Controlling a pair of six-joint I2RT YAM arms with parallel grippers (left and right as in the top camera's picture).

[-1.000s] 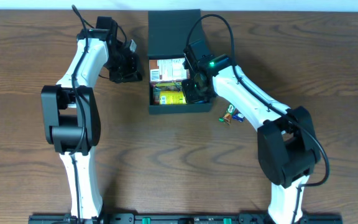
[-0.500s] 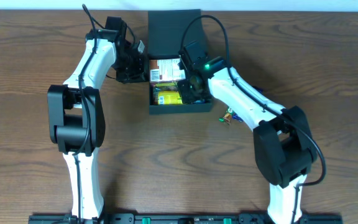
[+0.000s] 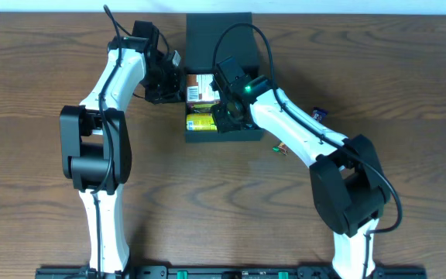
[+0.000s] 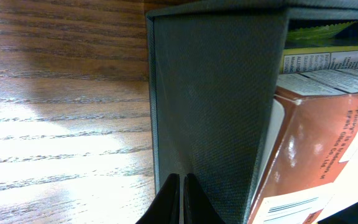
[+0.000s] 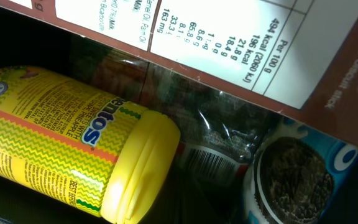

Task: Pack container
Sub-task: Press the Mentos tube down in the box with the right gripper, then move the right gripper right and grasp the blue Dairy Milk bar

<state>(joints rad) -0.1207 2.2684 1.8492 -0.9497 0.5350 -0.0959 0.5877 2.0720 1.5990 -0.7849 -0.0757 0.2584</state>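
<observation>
Overhead: left jaws closed beside the container (image 3: 219, 31) (holding nothing), right jaws closed inside it

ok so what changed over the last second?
The left gripper swung right, up to the container at its left wall, jaws shut. The right gripper slid left over the container's inside, also shut. The container, yellow bottle and brown carton stayed put.
</observation>
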